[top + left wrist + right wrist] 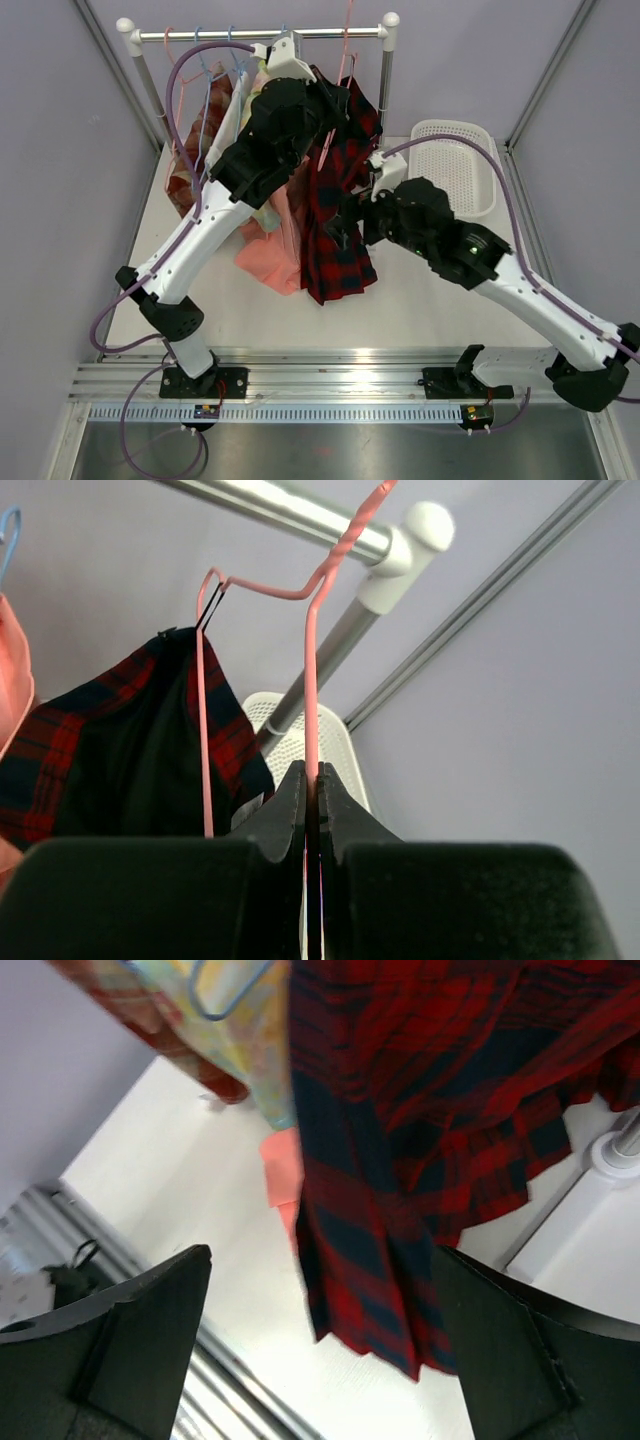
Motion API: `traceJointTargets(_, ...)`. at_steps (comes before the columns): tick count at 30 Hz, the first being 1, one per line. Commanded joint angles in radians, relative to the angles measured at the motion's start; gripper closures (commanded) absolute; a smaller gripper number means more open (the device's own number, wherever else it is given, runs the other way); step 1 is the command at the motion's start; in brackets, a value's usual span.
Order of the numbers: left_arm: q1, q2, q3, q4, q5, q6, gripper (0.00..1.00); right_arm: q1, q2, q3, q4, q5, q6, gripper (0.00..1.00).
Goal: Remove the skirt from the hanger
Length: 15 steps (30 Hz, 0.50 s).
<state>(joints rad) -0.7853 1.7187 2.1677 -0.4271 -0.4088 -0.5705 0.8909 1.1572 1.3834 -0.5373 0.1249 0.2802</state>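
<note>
The red-and-navy plaid pleated skirt point(325, 255) is still on its thin pink wire hanger point(310, 680). The hanger's hook is off the shiny metal rail point(260, 35) that runs along the far edge of the table point(420, 290). The skirt hangs towards the right end of that rail. Its hem falls over the middle of the table, beside a salmon-pink garment point(270, 265) on a neighbouring hanger.

The left gripper point(312, 770) is clenched on the upright wire of the pink hanger, below the hook. In the left wrist view the skirt's waist appears to hang from the hanger's far shoulder by a dark loop.

The right gripper point(320, 1260) is released, its two fingers spread wide and facing the lower pleats. No cloth is between them.

I judge the task to be at an early stage. The hanger is secured, but the skirt has not been grasped or freed. What remains is to take hold of the fabric, work the waist off the wire and draw the skirt clear. The white slatted plastic basket point(452, 123) at the far right corner may be where it goes.
</note>
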Motion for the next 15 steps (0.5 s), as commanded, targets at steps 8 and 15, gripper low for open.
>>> traceJointTargets(8,-0.019,-0.122,-0.022,0.163,-0.022,-0.045,1.0,0.013,0.151,-0.009,0.266,0.308,-0.033,0.11)
traceJointTargets(15,-0.019,-0.169,-0.115,0.172,-0.044,-0.035,1.0,0.031,0.145,0.051,0.224,0.262,-0.024,1.0)
